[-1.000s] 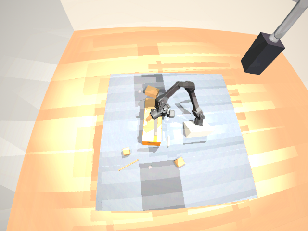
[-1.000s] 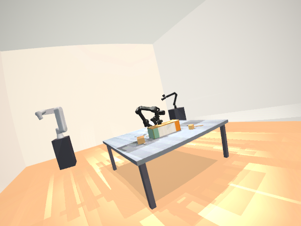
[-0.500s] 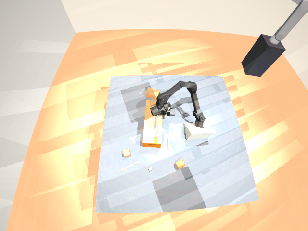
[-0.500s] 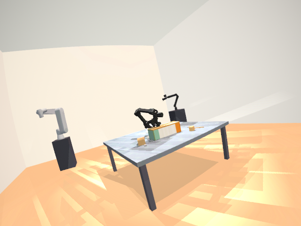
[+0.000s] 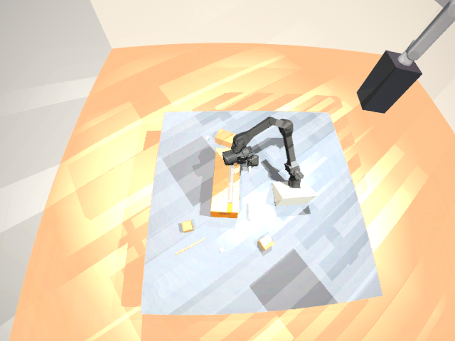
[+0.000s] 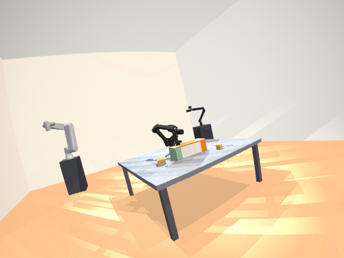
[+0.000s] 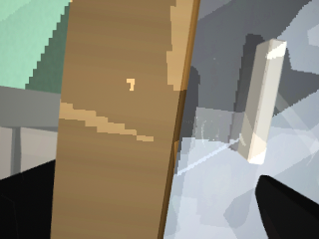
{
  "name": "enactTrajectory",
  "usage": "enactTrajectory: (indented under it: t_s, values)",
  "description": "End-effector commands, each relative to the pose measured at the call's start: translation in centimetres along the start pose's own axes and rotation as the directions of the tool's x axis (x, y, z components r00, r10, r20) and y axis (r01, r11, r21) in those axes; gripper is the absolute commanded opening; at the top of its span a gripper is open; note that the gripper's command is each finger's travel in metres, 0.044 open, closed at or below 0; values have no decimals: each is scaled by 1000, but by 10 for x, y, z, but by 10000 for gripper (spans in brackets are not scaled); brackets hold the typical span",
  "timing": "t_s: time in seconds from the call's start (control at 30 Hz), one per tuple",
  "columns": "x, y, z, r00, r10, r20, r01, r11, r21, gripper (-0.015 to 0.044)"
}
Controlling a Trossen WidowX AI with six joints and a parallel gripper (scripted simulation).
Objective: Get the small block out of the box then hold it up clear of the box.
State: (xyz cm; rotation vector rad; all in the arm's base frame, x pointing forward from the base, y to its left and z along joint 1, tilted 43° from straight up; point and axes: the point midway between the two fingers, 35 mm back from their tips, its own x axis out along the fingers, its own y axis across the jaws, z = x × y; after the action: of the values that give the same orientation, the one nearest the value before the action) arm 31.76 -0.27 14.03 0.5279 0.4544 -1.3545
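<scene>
The long box stands on the table. It has a wooden top, a pale middle, a green end section and an orange one. My gripper is open and empty, by the box's green half. In the wrist view its fingers stand either side of the box's wooden panel, the right one over the table side. I cannot make out the small block inside; the arm and panel hide part of the interior.
A white bar lies beside the box; another pale bar lies nearer its orange end. Wooden blocks, a thin stick and small white pieces lie around. The arm's pale base is at the right.
</scene>
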Motion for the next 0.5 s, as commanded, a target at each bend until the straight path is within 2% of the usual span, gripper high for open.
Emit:
enactTrajectory:
  t_s: [0.0, 0.1, 0.2, 0.47]
  values:
    - [1, 0, 10, 1000, 6, 3, -6, 1000, 5, 400]
    - [2, 0, 16, 1000, 6, 3, -6, 1000, 5, 400]
    - [-7, 4, 2, 1000, 12, -5, -12, 1000, 0, 400]
    - [-76, 1, -98, 999, 45, -12, -45, 999, -22, 400]
